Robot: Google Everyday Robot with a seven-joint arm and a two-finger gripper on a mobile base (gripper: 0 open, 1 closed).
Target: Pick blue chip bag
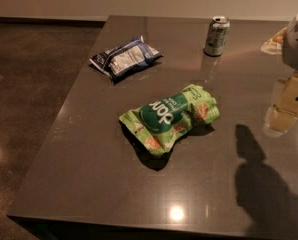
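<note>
The blue chip bag point(125, 58) is a small crinkled navy bag with a white and light-blue panel. It lies flat on the dark grey table point(89, 159), at the far left near the table's left edge. My gripper point(284, 115) hangs over the table at the right edge of the view. It is far to the right of the blue bag and somewhat nearer than it, and it holds nothing that I can see. Its shadow falls on the table at the near right.
A larger bright green pouch point(170, 118) lies in the middle of the table between the gripper and the blue bag. A drink can point(217, 36) stands upright at the back. My gripper's other finger point(273, 41) shows at the far right. The table's left edge drops to the floor.
</note>
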